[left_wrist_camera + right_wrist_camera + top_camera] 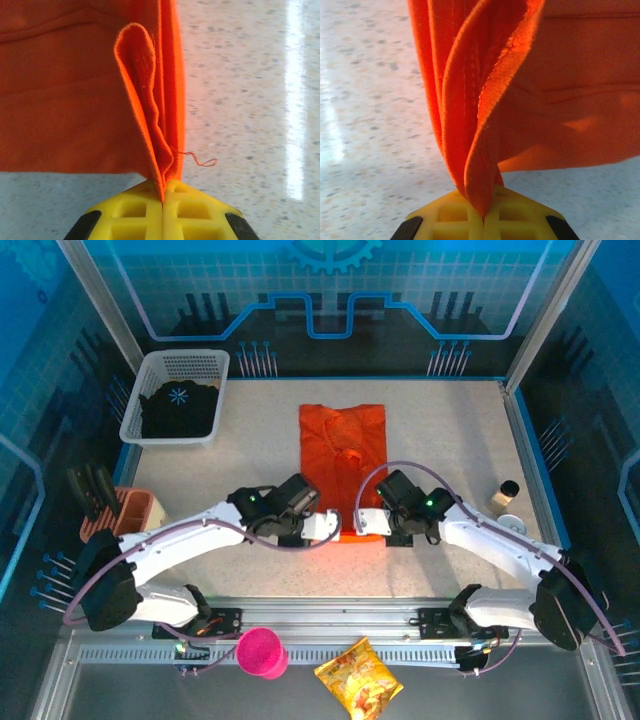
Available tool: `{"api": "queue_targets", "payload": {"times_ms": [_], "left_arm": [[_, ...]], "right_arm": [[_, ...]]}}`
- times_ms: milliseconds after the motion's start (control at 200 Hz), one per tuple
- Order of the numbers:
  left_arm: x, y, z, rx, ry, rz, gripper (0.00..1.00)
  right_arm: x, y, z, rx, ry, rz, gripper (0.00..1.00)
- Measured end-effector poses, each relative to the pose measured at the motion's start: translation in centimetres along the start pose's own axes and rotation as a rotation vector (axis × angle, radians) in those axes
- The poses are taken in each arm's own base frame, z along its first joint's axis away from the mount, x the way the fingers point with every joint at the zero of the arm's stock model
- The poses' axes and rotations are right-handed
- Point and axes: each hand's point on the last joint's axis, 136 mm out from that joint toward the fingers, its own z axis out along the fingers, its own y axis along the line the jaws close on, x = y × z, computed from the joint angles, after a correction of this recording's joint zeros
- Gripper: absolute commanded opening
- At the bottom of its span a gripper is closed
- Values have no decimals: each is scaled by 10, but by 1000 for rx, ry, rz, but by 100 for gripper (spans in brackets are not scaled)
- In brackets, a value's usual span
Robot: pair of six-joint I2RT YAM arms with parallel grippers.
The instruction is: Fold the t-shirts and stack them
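Pinching orange t-shirt (343, 455) are both tools (162, 200) (484, 215) (layers indistinct).

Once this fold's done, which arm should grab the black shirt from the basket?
Left, probably. The basket holding the black t-shirt sits far left, on that arm's side. For now the left gripper and right gripper both pinch the near edge of the orange t-shirt.

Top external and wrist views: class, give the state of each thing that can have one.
Orange t-shirt: far end on the table, sides folded in, near edge pinched and lifted.
Left fingers: shut on the orange t-shirt.
Right fingers: shut on the orange t-shirt.
White mesh basket: upright, holding a garment.
Black t-shirt: bunched, unfolded, inside the basket.
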Motion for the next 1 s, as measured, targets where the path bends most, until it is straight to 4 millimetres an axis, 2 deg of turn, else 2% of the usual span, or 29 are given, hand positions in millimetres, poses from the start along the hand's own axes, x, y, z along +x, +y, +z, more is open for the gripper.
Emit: {"api": "queue_targets", "payload": {"times_ms": [205,375,626,1001], "left_arm": [[3,48,4,-72,15,-51,0],[16,74,27,-92,71,-64,0],[31,120,60,-184,142,-104,0],[23,164,62,-334,119,-107,0]], "right_arm": [[-8,-58,-4,144,-27,50,0],[-9,-94,8,214,-20,73,0],[-2,-125,40,292,27,103,0],[0,-166,45,429,37,173,0]]}}
